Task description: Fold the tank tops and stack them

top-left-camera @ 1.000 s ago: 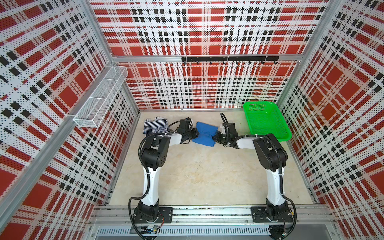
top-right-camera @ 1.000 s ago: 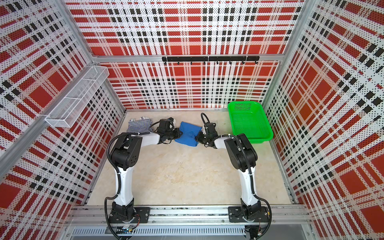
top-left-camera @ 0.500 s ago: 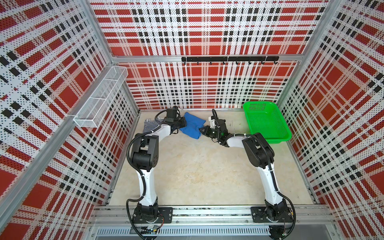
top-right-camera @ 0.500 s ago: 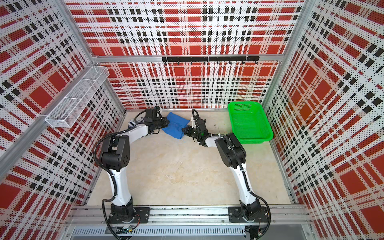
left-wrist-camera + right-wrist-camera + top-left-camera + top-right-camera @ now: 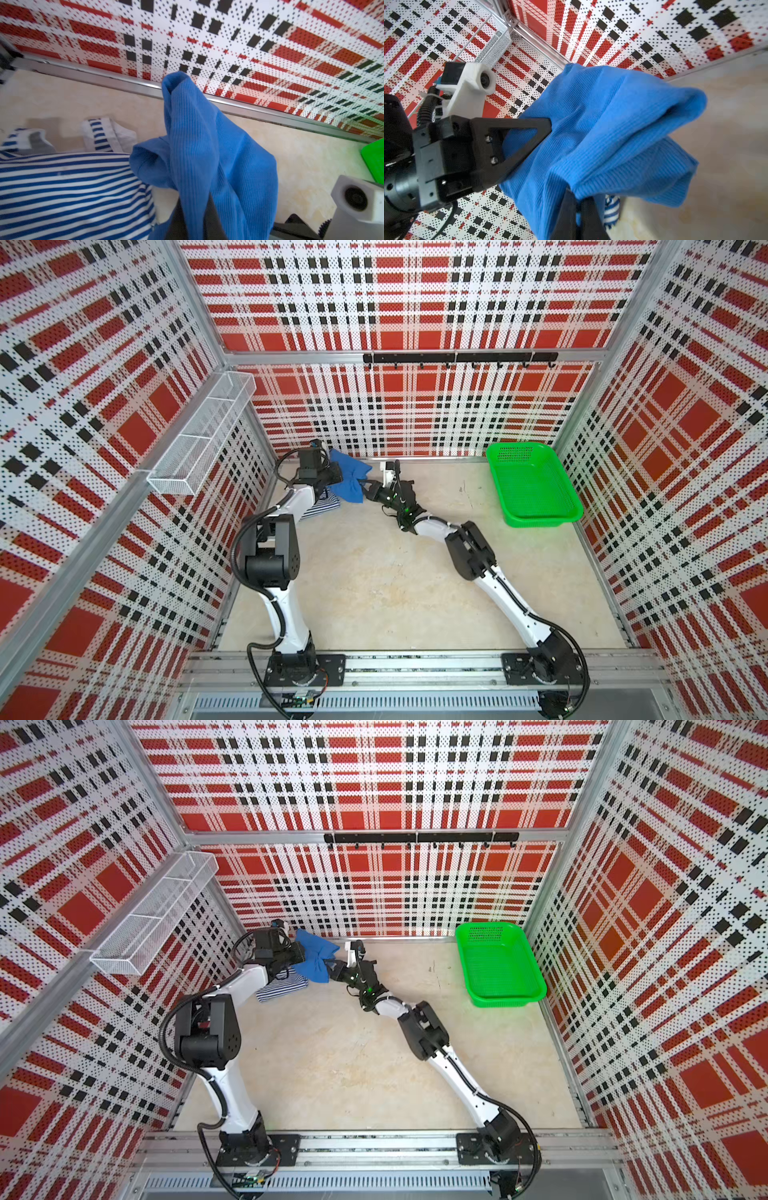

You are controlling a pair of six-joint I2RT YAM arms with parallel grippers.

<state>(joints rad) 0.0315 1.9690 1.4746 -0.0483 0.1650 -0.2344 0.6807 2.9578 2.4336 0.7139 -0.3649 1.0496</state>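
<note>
- Navy-striped tank top (image 5: 321,507) lies on the desk (image 5: 374,572), leftmost, partly under our left arm.
- Left tool (image 5: 336,477) is clamped on one end of the blue tank top (image 5: 348,483), held aloft, long axis running left-right.
- Right tool (image 5: 366,490) pinches the other end; we judge the striped one lies down-left, nearer our left arm.

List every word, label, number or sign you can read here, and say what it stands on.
None can be read. The blue top, the striped top and the green basket carry no print, and no lettering shows anywhere else in any view.
</note>
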